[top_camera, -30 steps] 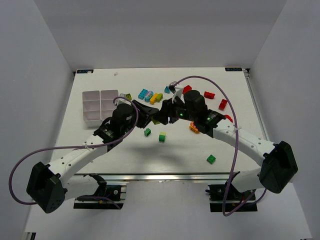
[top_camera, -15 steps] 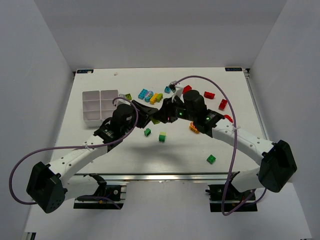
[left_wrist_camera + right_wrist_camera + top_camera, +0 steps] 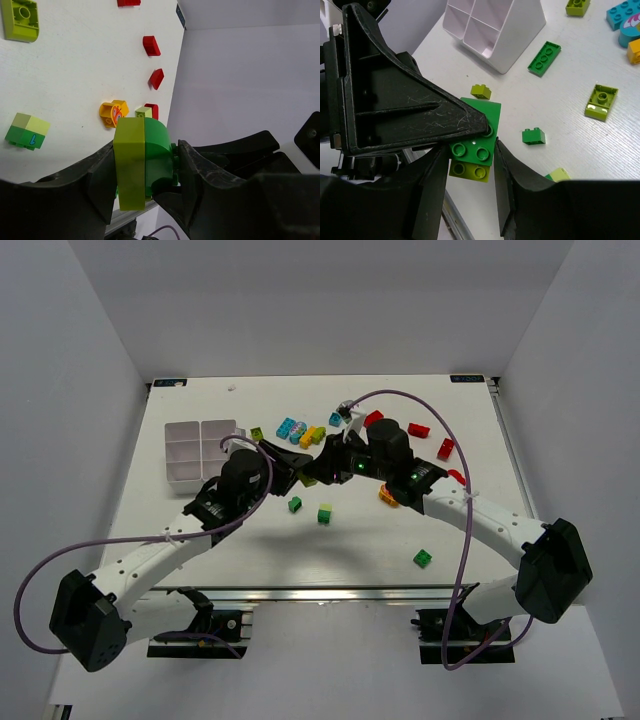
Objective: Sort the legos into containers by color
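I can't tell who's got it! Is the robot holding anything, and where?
Both grippers pinch one joined piece, a green brick stuck to a lime brick: the left gripper on the stack's outer faces, the right gripper on its sides.

White table, plain, seemingly grey walls

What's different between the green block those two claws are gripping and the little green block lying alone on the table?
The gripped block is two pieces joined, dark green and lime; the little block is one dark green piece. The gripped block is clamped by the left gripper and right gripper; the little block lies loose on the table. Both have dark green studded tops.
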Available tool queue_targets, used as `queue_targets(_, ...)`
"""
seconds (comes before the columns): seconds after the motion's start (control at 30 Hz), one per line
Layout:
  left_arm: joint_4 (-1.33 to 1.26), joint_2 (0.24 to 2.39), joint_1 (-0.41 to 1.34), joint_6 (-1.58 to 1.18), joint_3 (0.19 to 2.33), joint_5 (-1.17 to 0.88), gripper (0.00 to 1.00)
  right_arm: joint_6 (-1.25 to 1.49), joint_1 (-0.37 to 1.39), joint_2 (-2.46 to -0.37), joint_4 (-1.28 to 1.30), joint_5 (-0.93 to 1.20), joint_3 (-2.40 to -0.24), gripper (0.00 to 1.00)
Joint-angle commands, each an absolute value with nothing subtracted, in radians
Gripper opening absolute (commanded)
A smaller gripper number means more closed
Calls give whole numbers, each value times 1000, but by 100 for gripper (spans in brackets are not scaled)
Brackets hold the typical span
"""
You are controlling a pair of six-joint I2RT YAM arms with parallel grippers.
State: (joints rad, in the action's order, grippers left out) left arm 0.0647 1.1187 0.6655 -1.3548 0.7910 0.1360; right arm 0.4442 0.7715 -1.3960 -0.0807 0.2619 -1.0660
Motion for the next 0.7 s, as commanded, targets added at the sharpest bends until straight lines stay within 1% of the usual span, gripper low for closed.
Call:
queue_targets(0.0, 40, 1049, 673, -1358, 785, 175, 59, 479, 762, -1384, -129, 317, -1086, 0)
queue_targets(0.13, 44, 1025, 673, -1350, 776, 192, 68, 483, 746, -1371, -132, 331, -1080, 0)
queue_targets(0.27, 46, 1023, 673, -1345, 776, 193, 72, 486, 732, -1365, -132, 337, -1075, 0)
queue_targets(0.47, 110, 1000, 673, -1321, 798, 238, 74, 488, 692, -1345, -117, 350, -1068, 0)
queue_targets(0.6, 143, 948, 670, -1293, 787, 282, 76, 523, 600, -1330, -109, 388, -1063, 0)
queue_targets(0.67, 106, 914, 670, -1256, 769, 281, 79, 554, 565, -1322, -109, 428, -1063, 0)
